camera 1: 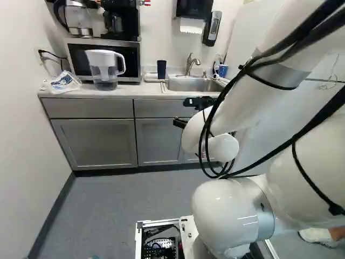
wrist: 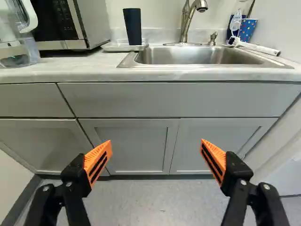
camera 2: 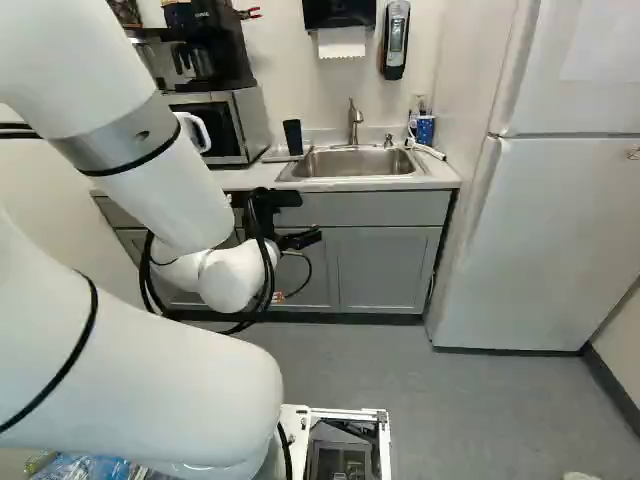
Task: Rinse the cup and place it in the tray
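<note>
The cup (wrist: 132,27), standing on the tray (wrist: 114,47) in the upper middle of the left base view, looks light, stiff and likely slippery once wet, so the wide-open, empty tool (wrist: 155,143) should take its walls from both sides at mid-height.

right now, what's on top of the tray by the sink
A dark cup stands on the tray, toward the end nearer the sink. The part of the tray under the cup is covered, and the cup's inside can't be seen.
</note>
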Robot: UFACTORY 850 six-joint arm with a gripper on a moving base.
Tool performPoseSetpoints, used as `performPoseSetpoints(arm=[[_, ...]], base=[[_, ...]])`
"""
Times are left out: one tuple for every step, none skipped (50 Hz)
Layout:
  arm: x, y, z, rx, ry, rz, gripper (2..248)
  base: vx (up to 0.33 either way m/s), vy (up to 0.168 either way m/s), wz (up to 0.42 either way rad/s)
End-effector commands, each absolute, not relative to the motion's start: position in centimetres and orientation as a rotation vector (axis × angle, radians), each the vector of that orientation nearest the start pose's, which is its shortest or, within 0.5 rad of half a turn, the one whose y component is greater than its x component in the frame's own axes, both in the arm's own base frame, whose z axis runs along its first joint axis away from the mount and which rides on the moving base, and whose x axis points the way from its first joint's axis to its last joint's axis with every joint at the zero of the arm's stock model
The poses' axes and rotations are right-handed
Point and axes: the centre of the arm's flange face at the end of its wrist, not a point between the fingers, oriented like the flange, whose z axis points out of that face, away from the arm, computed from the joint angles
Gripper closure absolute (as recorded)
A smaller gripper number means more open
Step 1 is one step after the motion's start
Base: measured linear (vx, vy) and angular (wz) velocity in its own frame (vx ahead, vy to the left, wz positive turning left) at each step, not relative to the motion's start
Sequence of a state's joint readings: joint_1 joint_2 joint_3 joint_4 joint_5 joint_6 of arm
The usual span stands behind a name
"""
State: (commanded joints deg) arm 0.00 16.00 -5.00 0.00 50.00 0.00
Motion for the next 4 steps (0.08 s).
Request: performPoseSetpoints(arm=[[27.03,0.00,36.56,-2.558,0.000,-1.824,3],[27.03,0.00,36.56,-2.558,0.000,-1.824,3],[27.03,0.00,36.56,-2.558,0.000,-1.824,3],[27.03,0.00,36.56,-2.558,0.000,-1.824,3]], base=[[0.000,0.000,0.000],[0.000,0.000,0.000],[0.000,0.000,0.000],[0.000,0.000,0.000]])
